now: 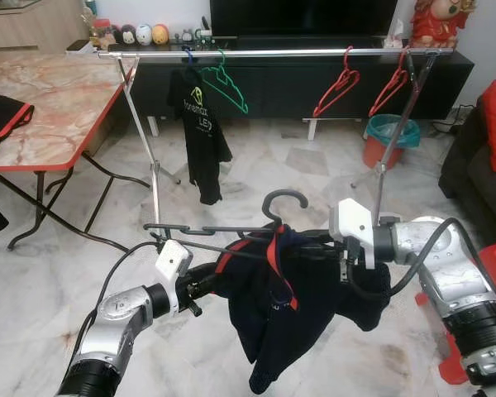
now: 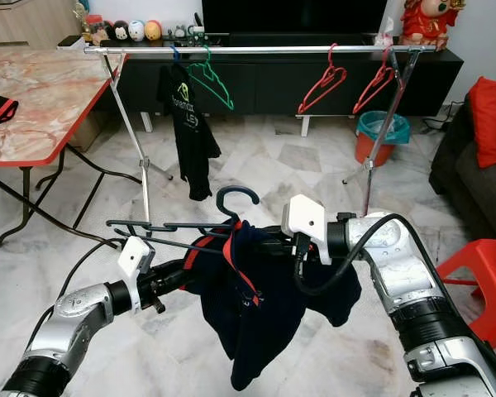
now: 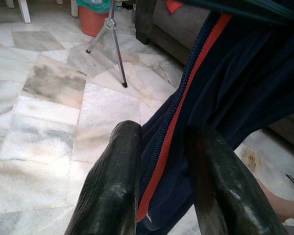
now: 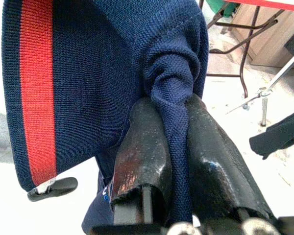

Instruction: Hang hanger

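Observation:
A dark hanger (image 1: 285, 198) carries a navy garment (image 1: 314, 306) with red trim, held low in front of me between both arms. My left gripper (image 1: 205, 283) is open around the garment's left edge; in the left wrist view the red-striped fabric (image 3: 196, 73) sits between its fingers (image 3: 112, 181). My right gripper (image 1: 316, 245) is shut on the right shoulder, and navy cloth (image 4: 112, 58) is pinched between its fingers (image 4: 142, 142). The hanger's bare arm (image 1: 174, 227) sticks out to the left. The silver rack rail (image 1: 298, 53) runs across well beyond the hanger.
On the rail hang a black T-shirt (image 1: 200, 124), a green hanger (image 1: 223, 83) and two red hangers (image 1: 337, 87) (image 1: 390, 87). A marble-top table (image 1: 50, 99) stands left, an orange bin (image 1: 388, 141) and dark sofa (image 1: 479, 165) right, a red stool (image 2: 479, 273) near my right arm.

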Robot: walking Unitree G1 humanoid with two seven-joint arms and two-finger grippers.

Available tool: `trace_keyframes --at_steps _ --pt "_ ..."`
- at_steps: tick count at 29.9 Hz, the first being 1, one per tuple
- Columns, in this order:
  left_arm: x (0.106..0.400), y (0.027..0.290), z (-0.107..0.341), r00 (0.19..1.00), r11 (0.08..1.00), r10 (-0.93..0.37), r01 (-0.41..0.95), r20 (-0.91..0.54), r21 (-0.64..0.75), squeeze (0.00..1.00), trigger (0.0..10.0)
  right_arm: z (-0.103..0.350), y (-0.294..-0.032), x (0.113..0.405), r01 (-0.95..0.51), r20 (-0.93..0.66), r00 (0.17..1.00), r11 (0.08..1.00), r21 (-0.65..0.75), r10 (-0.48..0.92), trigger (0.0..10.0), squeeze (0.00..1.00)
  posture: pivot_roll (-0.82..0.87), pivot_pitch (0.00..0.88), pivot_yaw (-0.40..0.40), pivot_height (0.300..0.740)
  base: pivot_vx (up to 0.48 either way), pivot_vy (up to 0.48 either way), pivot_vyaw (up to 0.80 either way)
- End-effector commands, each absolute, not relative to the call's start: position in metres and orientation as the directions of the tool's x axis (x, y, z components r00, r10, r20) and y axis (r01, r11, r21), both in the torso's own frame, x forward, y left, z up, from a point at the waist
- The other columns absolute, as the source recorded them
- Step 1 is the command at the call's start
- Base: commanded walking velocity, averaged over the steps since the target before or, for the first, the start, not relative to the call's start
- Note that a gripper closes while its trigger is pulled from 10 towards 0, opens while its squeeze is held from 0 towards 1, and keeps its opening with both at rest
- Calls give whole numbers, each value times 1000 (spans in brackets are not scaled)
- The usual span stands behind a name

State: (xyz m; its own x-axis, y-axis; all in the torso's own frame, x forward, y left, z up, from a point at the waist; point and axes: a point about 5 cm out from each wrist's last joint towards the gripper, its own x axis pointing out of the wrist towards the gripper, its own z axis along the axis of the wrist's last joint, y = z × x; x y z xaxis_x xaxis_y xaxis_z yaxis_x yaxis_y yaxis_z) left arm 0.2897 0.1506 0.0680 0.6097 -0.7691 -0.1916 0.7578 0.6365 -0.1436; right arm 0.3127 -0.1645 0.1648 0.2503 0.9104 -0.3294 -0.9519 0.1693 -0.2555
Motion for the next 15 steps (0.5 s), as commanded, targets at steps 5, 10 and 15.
trace_keyframes --at_steps 5,10,15 --pt "289 145 67 581 609 -790 781 -195 -138 0 0 175 -162 313 -943 -290 255 172 -285 922 0 0 -95 25 21 740 0 0 0" --pt "288 147 68 584 610 -789 779 -189 -141 0 0 174 -163 313 -943 -291 257 174 -282 921 0 0 -93 28 22 740 0 0 0" --pt "287 152 68 593 618 -784 772 -185 -147 0 0 173 -163 312 -944 -292 258 176 -279 921 0 0 -93 28 22 740 0 0 0"
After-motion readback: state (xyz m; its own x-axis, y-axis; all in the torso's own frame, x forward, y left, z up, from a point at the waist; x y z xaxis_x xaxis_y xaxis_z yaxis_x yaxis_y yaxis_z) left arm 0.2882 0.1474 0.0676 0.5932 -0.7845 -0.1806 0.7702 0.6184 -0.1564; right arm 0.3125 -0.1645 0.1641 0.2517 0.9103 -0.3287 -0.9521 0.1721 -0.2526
